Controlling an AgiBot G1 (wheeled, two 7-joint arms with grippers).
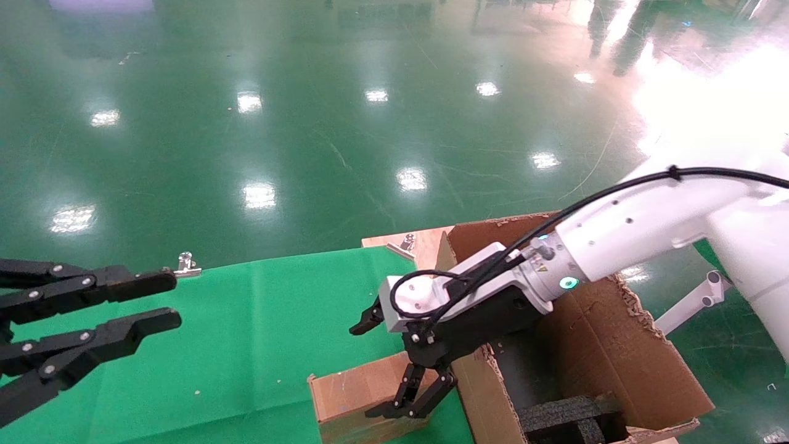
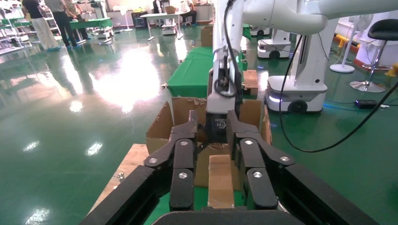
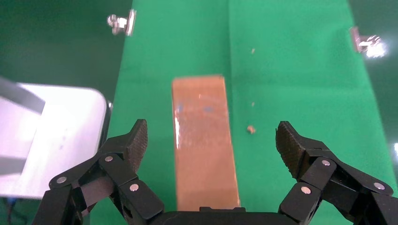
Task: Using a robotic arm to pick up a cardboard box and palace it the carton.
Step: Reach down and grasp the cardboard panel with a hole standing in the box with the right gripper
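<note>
Cardboard box (image 1: 354,401) lies on the green cloth (image 1: 246,333) of the table, just beside the carton (image 1: 616,345), which holds black foam inserts (image 1: 567,416). Robotic arm (image 1: 647,228) reaches over the carton's near wall, and its right gripper (image 1: 376,361) hangs above the small box with fingers spread wide, not touching it. Left gripper (image 1: 166,302) hovers well apart at the table's left side, fingers parted and holding nothing.
</note>
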